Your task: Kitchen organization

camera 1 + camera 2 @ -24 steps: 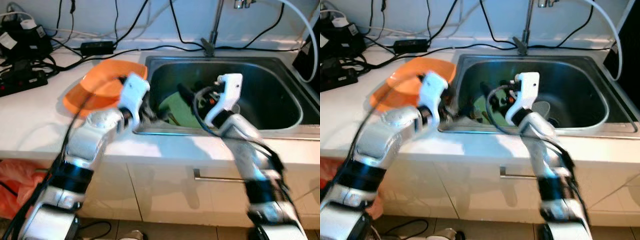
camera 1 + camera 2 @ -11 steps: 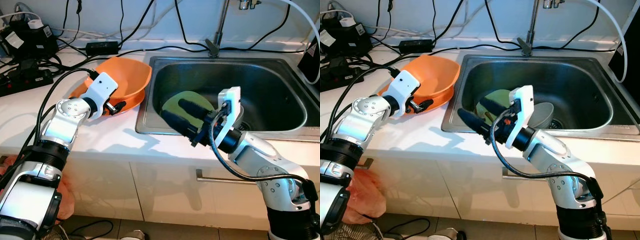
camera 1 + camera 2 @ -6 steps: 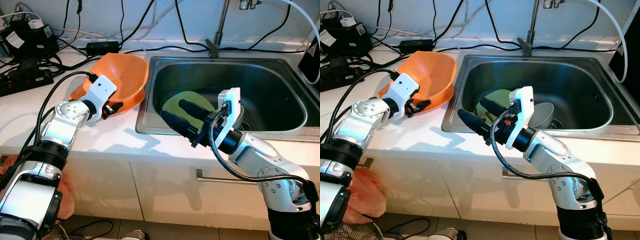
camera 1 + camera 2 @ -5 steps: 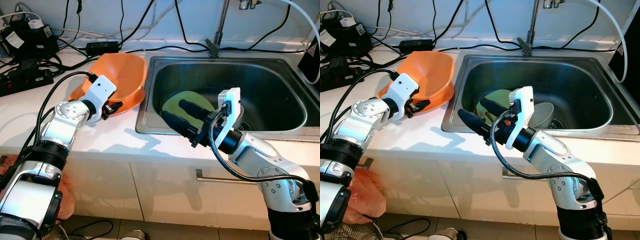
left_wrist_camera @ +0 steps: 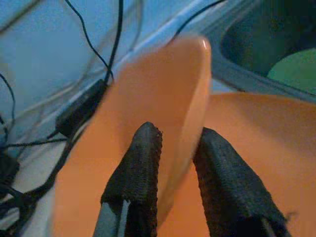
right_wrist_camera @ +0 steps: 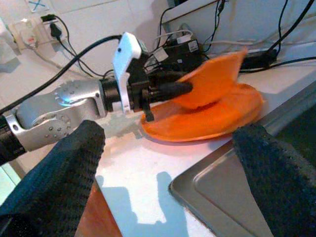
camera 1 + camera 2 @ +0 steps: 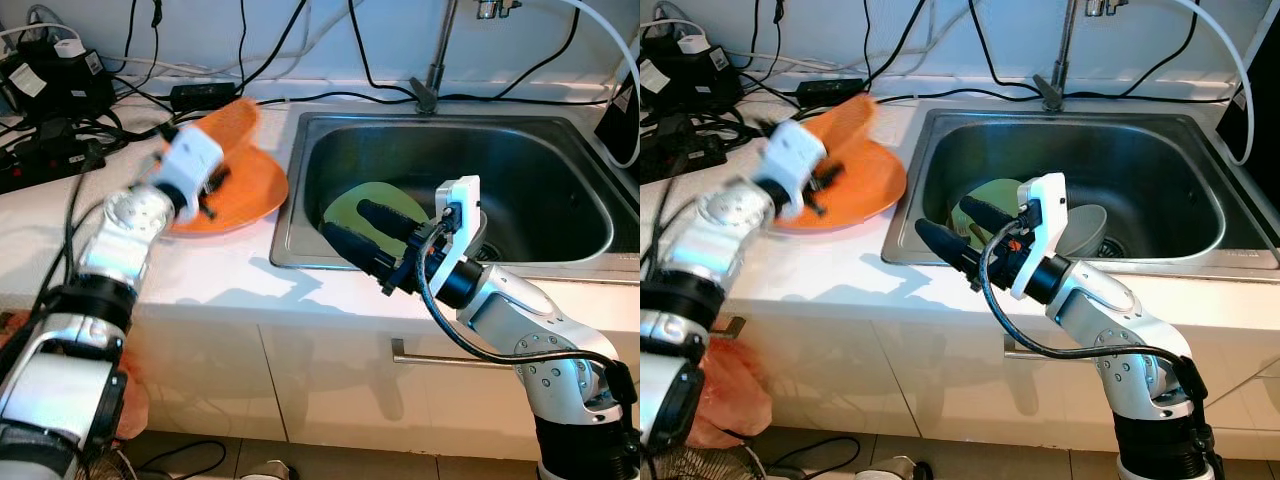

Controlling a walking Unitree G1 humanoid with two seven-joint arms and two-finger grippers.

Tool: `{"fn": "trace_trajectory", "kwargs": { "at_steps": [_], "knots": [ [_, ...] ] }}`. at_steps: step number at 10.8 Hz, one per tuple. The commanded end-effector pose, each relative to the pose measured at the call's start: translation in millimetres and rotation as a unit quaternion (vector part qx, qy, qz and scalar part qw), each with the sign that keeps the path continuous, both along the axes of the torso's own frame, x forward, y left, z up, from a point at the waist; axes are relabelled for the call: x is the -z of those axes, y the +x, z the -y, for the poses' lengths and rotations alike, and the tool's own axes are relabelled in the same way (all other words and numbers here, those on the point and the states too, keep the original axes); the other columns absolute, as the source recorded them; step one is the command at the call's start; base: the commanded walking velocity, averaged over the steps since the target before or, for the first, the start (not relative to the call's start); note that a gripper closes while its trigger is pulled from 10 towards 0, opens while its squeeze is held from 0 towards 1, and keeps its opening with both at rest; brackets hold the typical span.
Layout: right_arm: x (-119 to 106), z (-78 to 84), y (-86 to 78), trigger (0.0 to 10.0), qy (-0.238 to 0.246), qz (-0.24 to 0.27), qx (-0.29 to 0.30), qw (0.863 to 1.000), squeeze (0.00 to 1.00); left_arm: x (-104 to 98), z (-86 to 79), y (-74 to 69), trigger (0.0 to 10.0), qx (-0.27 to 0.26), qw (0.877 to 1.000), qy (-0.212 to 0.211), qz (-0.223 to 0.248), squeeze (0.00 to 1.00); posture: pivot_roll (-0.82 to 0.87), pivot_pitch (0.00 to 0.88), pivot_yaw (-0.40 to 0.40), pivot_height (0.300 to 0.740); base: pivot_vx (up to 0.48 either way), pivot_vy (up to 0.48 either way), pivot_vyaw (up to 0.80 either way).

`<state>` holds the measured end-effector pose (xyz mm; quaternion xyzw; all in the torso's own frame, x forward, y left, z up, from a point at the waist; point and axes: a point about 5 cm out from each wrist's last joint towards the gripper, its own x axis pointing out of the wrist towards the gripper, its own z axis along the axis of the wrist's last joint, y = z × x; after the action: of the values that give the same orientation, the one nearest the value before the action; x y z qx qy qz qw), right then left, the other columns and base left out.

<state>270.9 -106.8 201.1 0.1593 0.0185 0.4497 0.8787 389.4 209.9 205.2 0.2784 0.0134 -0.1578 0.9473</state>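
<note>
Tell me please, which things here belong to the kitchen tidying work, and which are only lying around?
Belong to the job:
- lifted orange plastic plate, pinched by the left gripper
- second orange plate flat on the white counter
- round green plate in the steel sink
- grey dish beside it
- open right gripper

Just lying about:
- black cables
- black power strip
- faucet

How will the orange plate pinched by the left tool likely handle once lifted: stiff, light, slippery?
The orange plate keeps its shape while the left tool pinches only its rim, so it is probably stiff. It looks thin and plastic, so likely light. Its smooth surface and edge-only grip suggest that it may pivot or slip. A second orange plate lies beneath.
</note>
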Motion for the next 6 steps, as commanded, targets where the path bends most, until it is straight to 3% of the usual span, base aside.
{"fn": "trace_trajectory", "kwargs": {
  "at_steps": [1, 3, 6],
  "knots": [
    [0.6, -0.6, -1.0, 10.0, -0.003, -0.002, 0.0, 1.0, 0.0, -6.6, -3.9, 1.5, 0.0, -0.013, 1.0, 0.008, 0.019, 0.0, 0.12, 0.011, 0.073, 0.74, 0.0, 0.0, 0.0],
    [0.8, -0.9, -0.6, 10.0, -0.002, -0.002, 0.001, 1.0, 0.0, -7.9, -3.1, 1.1, 0.0, -0.025, 0.997, 0.035, 0.06, 0.0, 0.12, 0.011, 0.073, 0.74, 0.0, 0.0, 0.0],
    [1.7, -0.8, 1.3, 10.0, 0.002, -0.005, 0.009, 1.0, 0.0, -29.1, 9.6, -0.1, 0.0, -0.024, 0.986, 0.038, 0.161, 0.0, 0.12, 0.012, 0.077, 0.74, 0.0, 0.0, 0.0]
  ]
}}
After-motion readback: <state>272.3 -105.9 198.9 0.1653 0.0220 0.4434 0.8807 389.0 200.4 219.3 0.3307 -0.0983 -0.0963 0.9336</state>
